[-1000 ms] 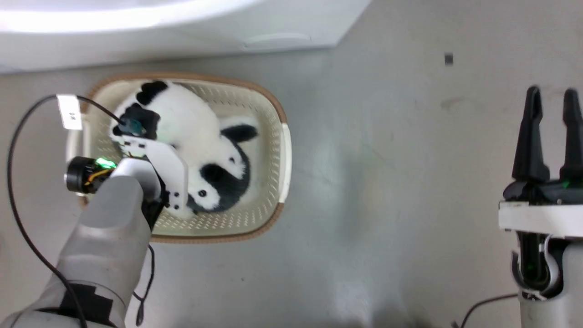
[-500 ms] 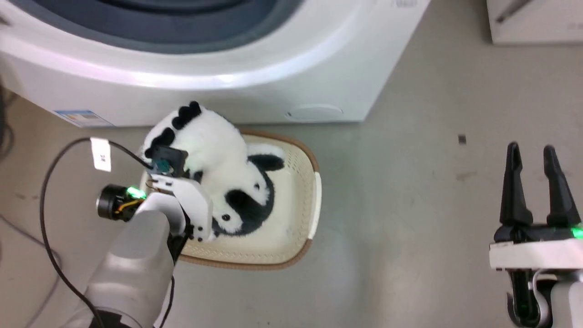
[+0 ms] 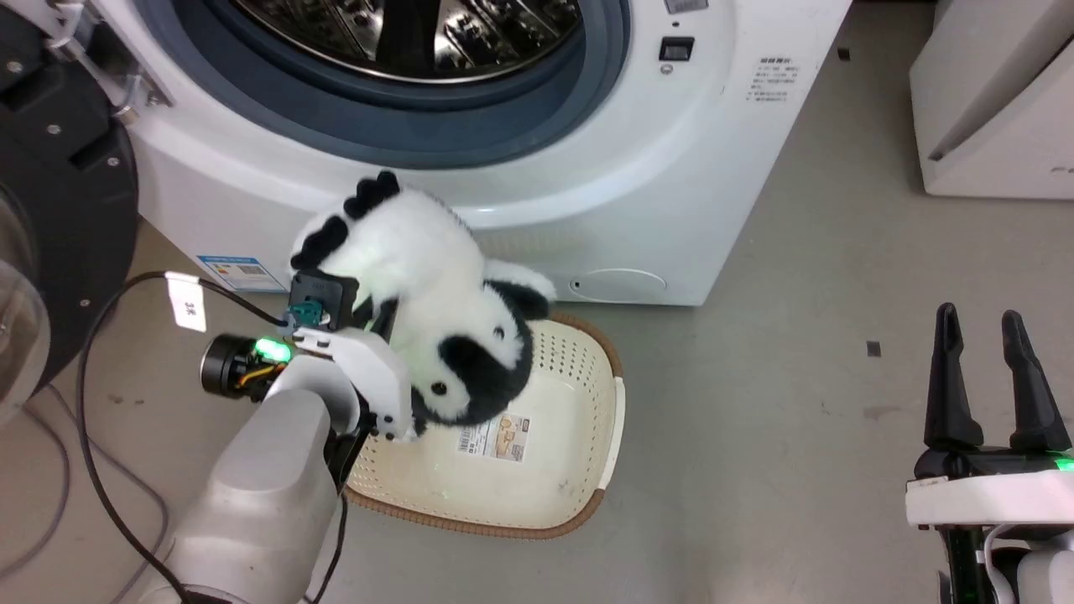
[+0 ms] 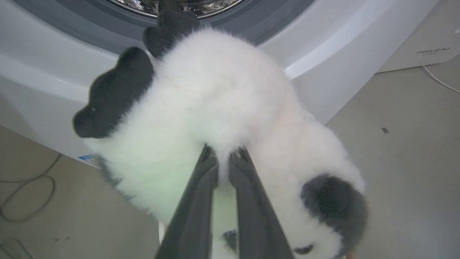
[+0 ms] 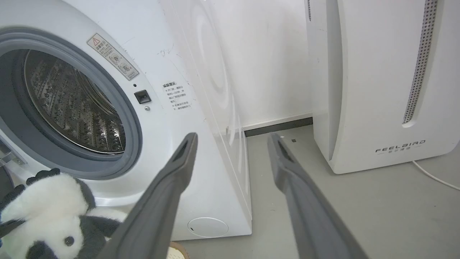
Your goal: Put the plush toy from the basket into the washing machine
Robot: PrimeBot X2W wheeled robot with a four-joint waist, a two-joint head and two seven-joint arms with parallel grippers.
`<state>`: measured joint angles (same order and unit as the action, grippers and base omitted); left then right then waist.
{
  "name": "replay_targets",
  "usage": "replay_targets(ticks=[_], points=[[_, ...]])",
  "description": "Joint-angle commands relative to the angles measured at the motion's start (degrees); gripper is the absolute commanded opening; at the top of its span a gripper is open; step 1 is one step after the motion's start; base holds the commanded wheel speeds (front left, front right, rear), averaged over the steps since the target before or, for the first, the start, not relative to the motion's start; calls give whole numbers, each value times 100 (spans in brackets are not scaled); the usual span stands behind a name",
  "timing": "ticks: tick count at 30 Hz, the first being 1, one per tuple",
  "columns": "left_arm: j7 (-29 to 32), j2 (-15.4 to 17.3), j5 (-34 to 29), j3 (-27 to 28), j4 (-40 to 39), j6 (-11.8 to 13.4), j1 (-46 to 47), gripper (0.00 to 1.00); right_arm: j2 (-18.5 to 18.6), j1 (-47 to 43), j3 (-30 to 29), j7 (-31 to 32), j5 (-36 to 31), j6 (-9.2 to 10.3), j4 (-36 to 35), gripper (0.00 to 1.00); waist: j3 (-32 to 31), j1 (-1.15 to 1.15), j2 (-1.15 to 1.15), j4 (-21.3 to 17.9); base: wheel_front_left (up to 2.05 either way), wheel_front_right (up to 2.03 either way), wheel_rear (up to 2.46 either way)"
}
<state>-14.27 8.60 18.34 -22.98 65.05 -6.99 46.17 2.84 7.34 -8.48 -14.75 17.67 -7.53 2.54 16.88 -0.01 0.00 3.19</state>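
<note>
I saw 1 plush toy (image 3: 419, 277) pinched in my left gripper (image 4: 223, 158), above 1 basket (image 3: 537, 470). My right gripper (image 3: 994, 335) was spread beside 1 washing machine (image 3: 713, 168).

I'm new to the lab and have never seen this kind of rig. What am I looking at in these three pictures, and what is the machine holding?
It is a wheeled robot with two arms, each ending in two long dark fingers. One picture looks down from its head; the other two come from cameras on its wrists, looking along the fingers. The left gripper is shut on the plush toy, a fluffy panda, held above the basket on the floor. The basket has only a paper label inside. Just beyond is the washing machine with its round opening showing the steel drum. The right gripper is open and holds nothing. The white box on the right is another appliance.
</note>
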Motion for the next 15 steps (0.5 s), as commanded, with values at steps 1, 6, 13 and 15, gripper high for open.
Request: replay_targets(ticks=[1, 6, 13, 15], points=[[-71, 32, 31, 34, -123, 35, -48, 0, 4, -78, 4, -25, -18, 4, 6, 100, -35, 1, 0, 18, 0, 0, 0], [-72, 140, 28, 200, -662, 141, -57, 0, 4, -84, 41, -25, -4, 4, -13, 100, -26, 1, 0, -7, 0, 0, 0], [-72, 323, 2, 466, -1138, 263, 245, 0, 4, 4, 68, -25, 1, 4, -57, 100, 215, 1, 0, -162, 0, 0, 0], [-73, 385, 0, 536, -1198, 266, 387, 0, 4, 46, 61, -25, 14, 4, -68, 100, 312, 1, 0, -232, 0, 0, 0]])
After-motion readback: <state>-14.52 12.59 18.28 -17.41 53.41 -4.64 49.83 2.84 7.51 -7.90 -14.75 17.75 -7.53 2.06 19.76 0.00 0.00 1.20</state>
